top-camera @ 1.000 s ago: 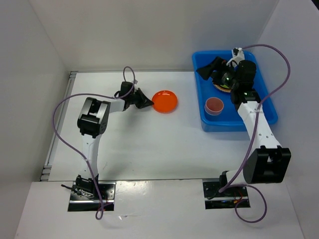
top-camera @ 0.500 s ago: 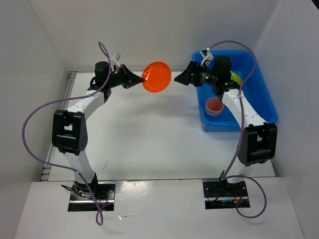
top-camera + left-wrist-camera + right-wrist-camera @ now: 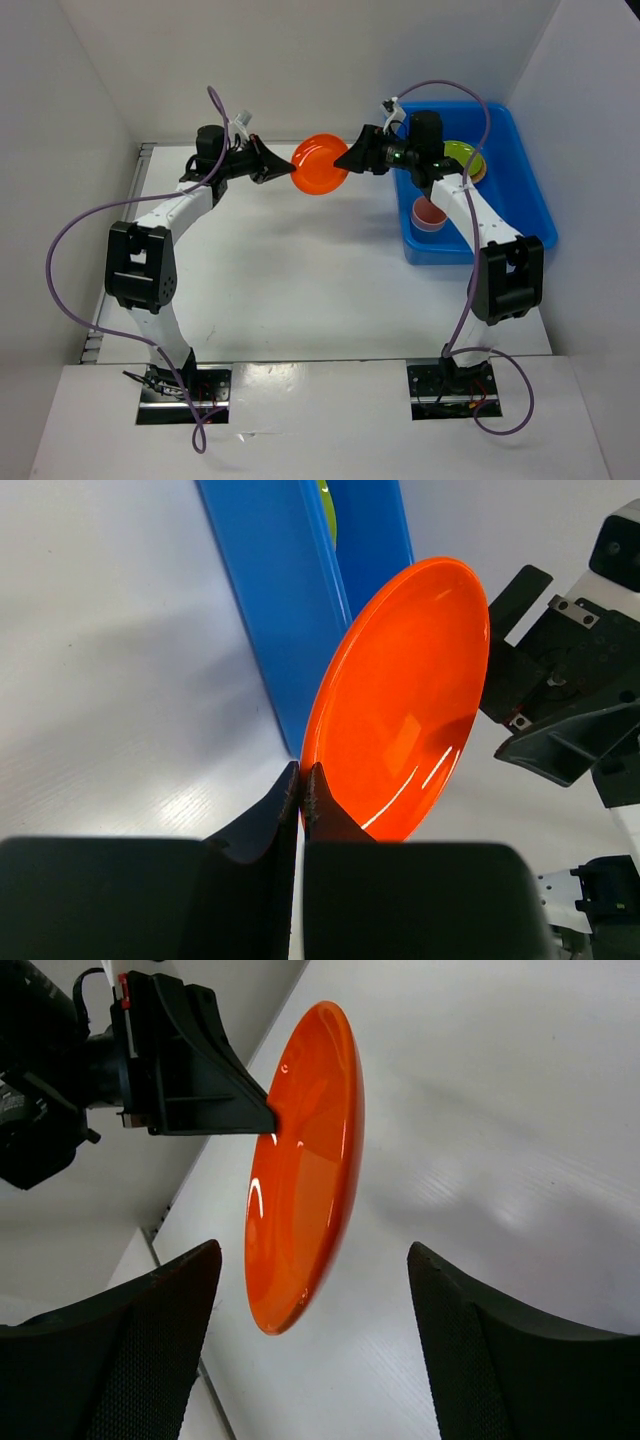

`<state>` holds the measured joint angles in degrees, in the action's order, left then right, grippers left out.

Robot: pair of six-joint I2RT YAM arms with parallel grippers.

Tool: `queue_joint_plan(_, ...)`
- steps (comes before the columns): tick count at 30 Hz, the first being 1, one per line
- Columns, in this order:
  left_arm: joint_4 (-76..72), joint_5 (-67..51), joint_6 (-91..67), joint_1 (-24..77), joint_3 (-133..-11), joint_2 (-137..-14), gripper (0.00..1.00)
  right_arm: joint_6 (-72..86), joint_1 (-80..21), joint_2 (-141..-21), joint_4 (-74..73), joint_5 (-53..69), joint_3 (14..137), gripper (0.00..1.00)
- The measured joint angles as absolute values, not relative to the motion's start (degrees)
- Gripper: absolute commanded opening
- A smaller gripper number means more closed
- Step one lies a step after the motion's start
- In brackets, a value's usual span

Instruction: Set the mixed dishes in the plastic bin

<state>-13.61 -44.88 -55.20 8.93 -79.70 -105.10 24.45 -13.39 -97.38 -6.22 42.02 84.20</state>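
An orange plate [image 3: 320, 165] hangs tilted in the air above the table, left of the blue plastic bin [image 3: 520, 215]. My left gripper [image 3: 293, 163] is shut on its left rim; in the left wrist view the closed fingertips [image 3: 312, 780] pinch the plate [image 3: 400, 700]. My right gripper [image 3: 342, 160] stands open at the plate's right edge. In the right wrist view the plate's [image 3: 305, 1170] near rim lies between the spread fingers [image 3: 190, 1290] without touching them. A lime green plate [image 3: 462, 155] and a pink cup [image 3: 430, 212] are inside the bin.
White walls close the table [image 3: 300, 270] at the back and on both sides. The bin's near wall [image 3: 290, 610] runs just behind the plate in the left wrist view. Purple cables loop off both arms.
The left arm has lifted the plate off the table. The right gripper has moved left out of the bin, up to the plate's edge, its fingers now on either side.
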Motion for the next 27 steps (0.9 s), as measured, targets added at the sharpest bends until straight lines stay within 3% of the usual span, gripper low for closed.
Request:
queue_joint_plan(2, -13.32, -44.86, -55.11, 9.13, -79.70, -105.10, 0.00, 24.71, -13.78, -97.58, -6.20, 41.58, 84.33, 0.69)
queue_joint_plan(8, -12.36, -44.91, -53.93, 10.31, -79.70, -105.10, 0.00, 25.17, -14.50, -99.83, -6.11, 40.88, 84.55, 0.52)
queue_joint_plan(12, -11.90, -45.21, -53.84, 10.55, -79.70, -105.10, 0.00, 25.61, -14.50, -100.92, -6.20, 40.40, 84.58, 0.23)
queue_joint_plan(15, -11.57, -45.47, -52.88, 10.55, -79.72, -105.10, 0.03, 26.39, -14.50, -101.21, -6.33, 39.62, 85.06, 0.08)
queue_joint_plan(16, -11.46, -45.52, -52.29, 10.55, -79.72, -105.10, 0.10, 26.81, -14.48, -101.27, -6.24, 39.22, 85.30, 0.02)
queue_joint_plan(18, -11.31, -45.41, -51.42, 10.61, -79.77, -105.10, 0.29, 27.18, -14.48, -101.27, -6.48, 38.65, 85.52, 0.00)
queue_joint_plan(19, -10.96, -45.32, -51.13, 10.59, -79.83, -105.10, 0.50, 27.11, -14.50, -101.30, -6.46, 38.22, 85.58, 0.00)
queue_joint_plan(20, -10.44, -45.28, -50.63, 10.59, -79.85, -105.10, 0.59, 27.07, -14.50, -101.27, -6.48, 37.65, 85.65, 0.00)
queue_joint_plan(21, -9.72, -45.12, -50.28, 10.59, -79.90, -105.10, 0.75, 27.09, -14.50, -101.27, -6.66, 36.91, 85.84, 0.00)
queue_joint_plan(23, -8.19, -44.77, -49.25, 10.50, -80.07, -105.10, 0.85, 26.94, -14.50, -101.19, -7.09, 34.89, 86.21, 0.00)
queue_joint_plan(27, -5.30, -43.22, -47.22, 9.63, -80.47, -104.95, 0.93, 26.79, -13.96, -100.31, -9.34, 28.53, 88.09, 0.00)
